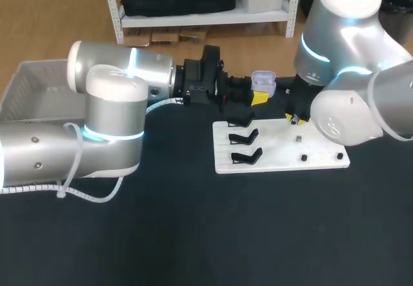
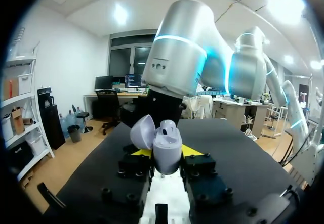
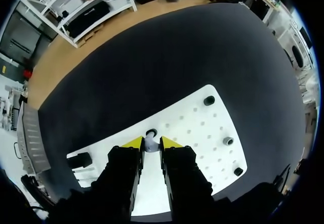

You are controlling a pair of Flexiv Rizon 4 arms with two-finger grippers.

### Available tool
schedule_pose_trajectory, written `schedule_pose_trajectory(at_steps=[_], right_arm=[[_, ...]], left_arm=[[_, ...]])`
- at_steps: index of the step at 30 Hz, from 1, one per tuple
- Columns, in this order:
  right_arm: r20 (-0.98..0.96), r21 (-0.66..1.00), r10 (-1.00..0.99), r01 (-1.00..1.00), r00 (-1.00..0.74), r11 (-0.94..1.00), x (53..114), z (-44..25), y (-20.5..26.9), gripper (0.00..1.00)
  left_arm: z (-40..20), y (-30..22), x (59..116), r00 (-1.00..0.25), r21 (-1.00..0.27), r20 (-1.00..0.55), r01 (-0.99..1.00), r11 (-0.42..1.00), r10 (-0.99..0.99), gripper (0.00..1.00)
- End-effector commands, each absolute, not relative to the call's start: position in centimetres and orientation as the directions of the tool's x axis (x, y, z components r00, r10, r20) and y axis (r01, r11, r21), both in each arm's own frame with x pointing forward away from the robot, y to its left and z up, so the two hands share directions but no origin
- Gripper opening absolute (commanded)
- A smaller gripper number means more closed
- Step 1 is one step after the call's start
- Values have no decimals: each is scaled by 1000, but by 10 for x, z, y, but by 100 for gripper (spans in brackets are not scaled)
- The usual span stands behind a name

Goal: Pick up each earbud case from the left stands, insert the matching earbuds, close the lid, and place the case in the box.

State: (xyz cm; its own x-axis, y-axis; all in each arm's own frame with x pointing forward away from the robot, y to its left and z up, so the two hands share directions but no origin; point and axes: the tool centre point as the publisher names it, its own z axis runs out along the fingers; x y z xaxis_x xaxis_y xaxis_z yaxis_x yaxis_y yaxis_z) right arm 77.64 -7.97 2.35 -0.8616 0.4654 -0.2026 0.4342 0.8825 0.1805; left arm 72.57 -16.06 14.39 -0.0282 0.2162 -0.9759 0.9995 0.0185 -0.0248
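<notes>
Head view: the left gripper (image 1: 258, 96) clamps the open earbud case (image 1: 263, 79), lid up, just past the far edge of the white board (image 1: 284, 153). On the board, the right gripper (image 3: 150, 144), fingers nearly together, pinches a small earbud (image 3: 150, 146). Step: grasping, probably. Next, lift it left into the case

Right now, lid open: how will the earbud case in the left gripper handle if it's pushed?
Earbud case looks smooth and rounded, so it may slip or twist in the left gripper. Its open lid leans to one side; a push there would probably swing it shut.
</notes>
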Motion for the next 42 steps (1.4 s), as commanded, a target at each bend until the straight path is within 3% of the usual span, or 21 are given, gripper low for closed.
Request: schedule_pose_trajectory(at_steps=[1, 18, 30, 42], right_arm=[[-198, 176, 470, 441, -860, 880, 774, 28, -84, 0], [-172, 242, 401, 356, -900, 903, 763, 96, -99, 0], [-145, 183, 94, 67, -985, 981, 730, 174, -105, 0], [-190, 194, -205, -242, -960, 951, 703, 248, -63, 0]], left_arm=[[143, -160, 726, -24, -21, -977, 1000, 19, 210, 0], [143, -160, 726, -24, -21, -977, 1000, 19, 210, 0], [143, -160, 726, -24, -21, -977, 1000, 19, 210, 0], [143, -160, 726, -24, -21, -977, 1000, 19, 210, 0]])
